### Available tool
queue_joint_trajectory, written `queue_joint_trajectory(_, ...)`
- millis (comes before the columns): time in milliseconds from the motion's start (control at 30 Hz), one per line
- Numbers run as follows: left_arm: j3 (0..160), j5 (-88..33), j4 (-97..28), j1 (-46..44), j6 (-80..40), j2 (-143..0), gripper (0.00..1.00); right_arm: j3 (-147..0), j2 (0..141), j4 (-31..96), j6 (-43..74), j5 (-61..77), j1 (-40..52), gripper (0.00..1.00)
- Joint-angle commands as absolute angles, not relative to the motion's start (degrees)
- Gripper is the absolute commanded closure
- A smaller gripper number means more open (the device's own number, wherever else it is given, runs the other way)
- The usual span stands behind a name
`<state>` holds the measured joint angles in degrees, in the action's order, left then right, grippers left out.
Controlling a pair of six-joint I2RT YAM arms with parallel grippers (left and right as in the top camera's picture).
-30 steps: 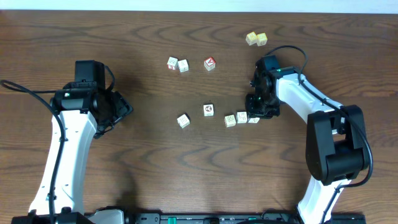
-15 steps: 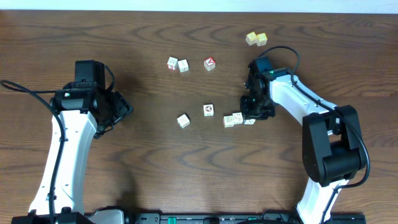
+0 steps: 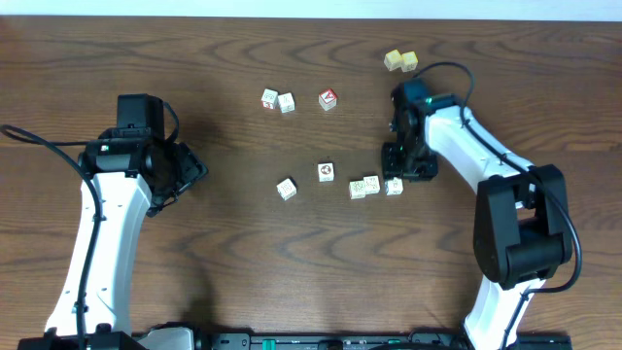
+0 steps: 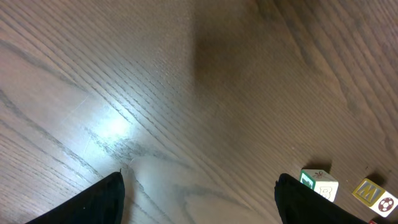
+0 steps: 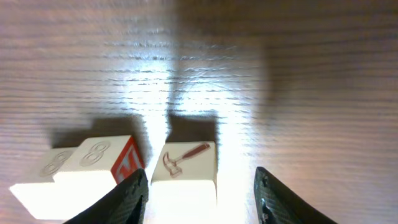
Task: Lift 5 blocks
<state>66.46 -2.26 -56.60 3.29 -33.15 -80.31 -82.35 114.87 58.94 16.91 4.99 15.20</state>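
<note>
Wood on wood, small smooth faces, thin margins. All the blocks sit on the counter (image 3: 243, 253), none lifted. The right fingers (image 5: 200, 186) are open and straddle the hammer block (image 5: 185, 163), not gripping it. The left fingers (image 4: 199, 199) are spread wide over bare counter, well away from the row, holding nothing.

Risks as I read it:
1. Off-centre. One finger (image 5: 135, 194) is almost against the hammer block, while the other finger (image 5: 273, 198) stands clear of it. Closing would likely shove the block sideways before both fingers bite, and it could twist.
2. Crowding. The neighbour blocks (image 5: 81, 167), two touching each other, lie just outside the near finger, with only a narrow gap to the hammer block. A small sideways error on the close and that finger clips the red-lettered face, knocks it, or wedges it so it drags up and drops.
3. Shallow bite. The hammer block looks to sit at the fingertips only. A grip that far out may let it pivot or slip on the lift.
4. Knock-on. A fourth block (image 3: 326, 172) and a fifth block (image 3: 286, 189) lie farther out beyond the neighbours. A shoved row could scatter toward them and spoil later picks.

I'd centre first, then close.
</note>
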Motion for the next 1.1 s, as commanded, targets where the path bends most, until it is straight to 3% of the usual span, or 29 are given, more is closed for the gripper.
queue_joint_trajectory(0,67.5,-2.0,-56.8,3.5,-32.8,-79.7,0.22,-87.2,115.3,61.6,16.7,2.8,14.8,0.46)
queue_joint_trajectory(167,67.5,-2.0,-56.8,3.5,-32.8,-79.7,0.22,-92.8,115.3,66.2,14.4,6.2,16.0,0.36)
queue_joint_trajectory(267,67.5,-2.0,-56.8,3.5,-32.8,-79.7,0.22,-93.4,115.3,66.5,12.8,10.8,18.0,0.35)
queue_joint_trajectory(433,67.5,-2.0,-56.8,3.5,-32.8,-79.7,0.22,-91.5,115.4,64.5,12.8,9.8,23.2,0.45)
queue_joint_trajectory(533,67.5,-2.0,-56.8,3.5,-32.8,-79.7,0.22,-89.8,115.4,61.7,13.0,8.8,26.5,0.59)
queue_joint_trajectory(633,67.5,-2.0,-56.8,3.5,-32.8,-79.7,0.22,-88.6,115.4,59.2,14.5,8.8,29.1,0.82)
queue_joint_trajectory(733,67.5,-2.0,-56.8,3.5,-32.8,-79.7,0.22,-87.7,115.4,57.4,15.9,8.8,31.5,0.92)
queue_joint_trajectory(1067,67.5,-2.0,-56.8,3.5,-32.8,-79.7,0.22,-82.1,115.4,52.8,21.0,4.1,34.6,0.99)
